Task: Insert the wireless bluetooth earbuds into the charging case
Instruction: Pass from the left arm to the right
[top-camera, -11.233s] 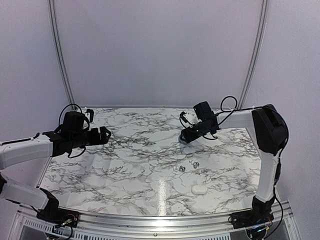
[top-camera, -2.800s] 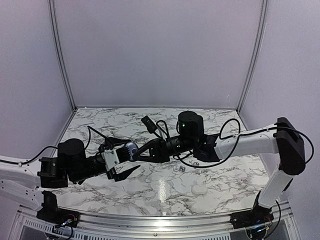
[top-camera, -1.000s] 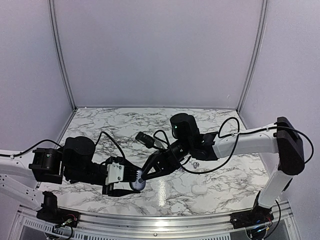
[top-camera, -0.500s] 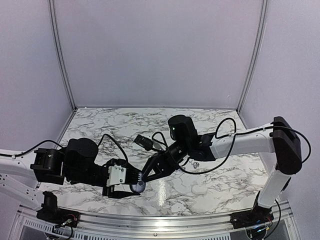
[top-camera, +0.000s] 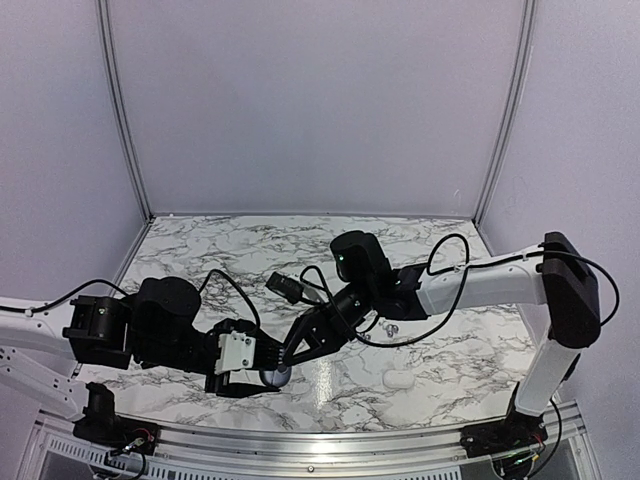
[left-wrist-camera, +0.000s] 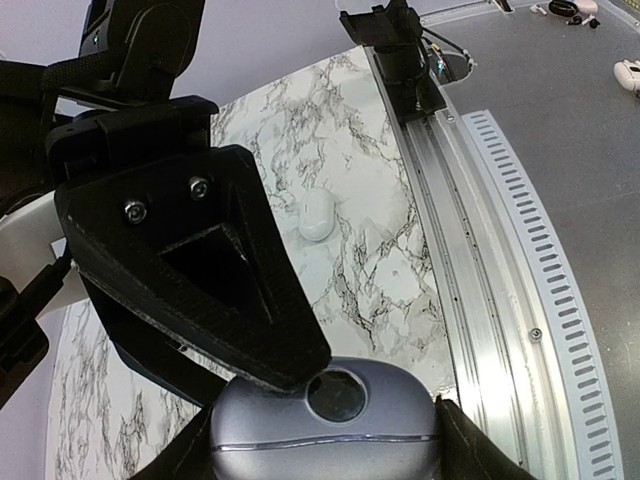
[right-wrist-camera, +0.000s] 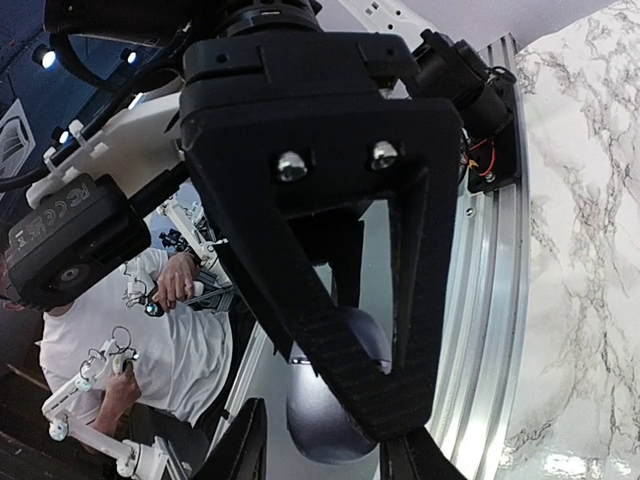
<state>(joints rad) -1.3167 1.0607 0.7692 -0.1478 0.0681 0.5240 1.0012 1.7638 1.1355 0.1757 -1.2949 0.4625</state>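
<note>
My left gripper (top-camera: 270, 378) is shut on the grey pebble-shaped charging case (top-camera: 278, 374) and holds it high over the table's front. In the left wrist view the closed case (left-wrist-camera: 325, 435) sits between my fingers, its dark round spot facing up. My right gripper (top-camera: 290, 356) is open, and one finger (left-wrist-camera: 200, 270) touches the top of the case. In the right wrist view the case (right-wrist-camera: 330, 415) lies between the right gripper's (right-wrist-camera: 325, 452) spread jaws. The tiny dark earbuds (top-camera: 390, 328) lie on the table behind the right arm, some of them hidden by it.
A small white case (top-camera: 400, 380) lies on the marble table (top-camera: 200, 250) at the front right; it also shows in the left wrist view (left-wrist-camera: 318, 215). The metal front rail (left-wrist-camera: 480, 260) runs along the table's near edge. Cables hang off both arms.
The right gripper has barely moved at the case over the last second. The left gripper has held the case in nearly the same place, shifting slightly.
</note>
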